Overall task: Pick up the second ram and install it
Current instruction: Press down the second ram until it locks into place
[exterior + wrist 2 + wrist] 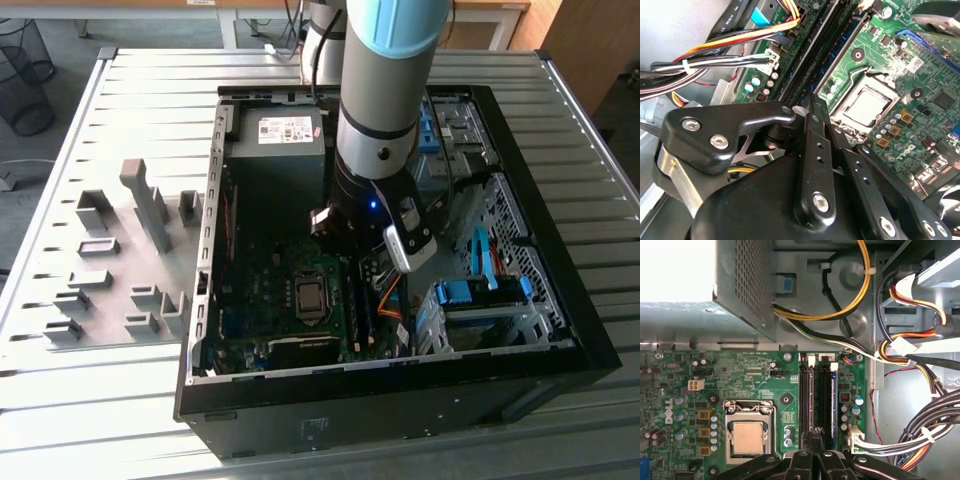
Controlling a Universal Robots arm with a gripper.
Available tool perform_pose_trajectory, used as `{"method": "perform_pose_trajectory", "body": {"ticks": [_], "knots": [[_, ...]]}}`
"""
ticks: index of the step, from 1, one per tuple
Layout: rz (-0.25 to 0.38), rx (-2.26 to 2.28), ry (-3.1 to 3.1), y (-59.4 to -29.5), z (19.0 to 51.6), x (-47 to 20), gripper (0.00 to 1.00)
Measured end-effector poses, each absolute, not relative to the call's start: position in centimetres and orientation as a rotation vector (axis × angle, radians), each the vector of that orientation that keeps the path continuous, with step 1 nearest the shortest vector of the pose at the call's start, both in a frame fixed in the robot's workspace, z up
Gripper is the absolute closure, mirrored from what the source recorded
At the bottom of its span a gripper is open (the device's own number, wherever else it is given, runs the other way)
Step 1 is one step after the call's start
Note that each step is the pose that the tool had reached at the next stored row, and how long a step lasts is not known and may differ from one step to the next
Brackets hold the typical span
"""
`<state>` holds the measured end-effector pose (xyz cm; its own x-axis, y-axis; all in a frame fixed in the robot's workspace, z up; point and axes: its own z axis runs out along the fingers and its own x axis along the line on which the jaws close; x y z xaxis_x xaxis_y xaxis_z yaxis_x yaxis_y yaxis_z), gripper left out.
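Taken to be the second ram [832, 400]: a thin blue-green stick standing on edge in one of the four parallel memory slots [807, 390] at the motherboard's edge, also seen in the second wrist view [842, 47]. Cannot tell whether fully seated or latched. Cannot tell either whether the darker neighbouring slot holds a stick.

Just above the near end of those slots, the gripper [815, 437], fingers drawn together to a narrow point with nothing visibly clamped between them; same closed stance in the second wrist view [812, 107]. Judged late in the task: pick-up apparently done, stick already down at the slots, final seating unconfirmed.

Around the slots, the green motherboard [760, 385], with the open CPU socket [748, 437] just beside them. All of it inside the open computer case [400, 400], along with the grey power supply [278, 135], bundled cables [920, 435] near the slots on the side away from the socket, and a drive cage with blue latches [480, 295]. Outside the case, toward the exterior view's left, grey fixture blocks [150, 205] on the slatted metal table [100, 400].
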<state>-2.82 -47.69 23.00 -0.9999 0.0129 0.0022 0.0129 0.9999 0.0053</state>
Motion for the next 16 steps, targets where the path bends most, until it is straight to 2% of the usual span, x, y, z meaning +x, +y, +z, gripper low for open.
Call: {"method": "perform_pose_trajectory", "body": {"ticks": [16], "knots": [[-0.006,-0.02,-3.139,-47.71,21.93,-2.74,0.9]]}}
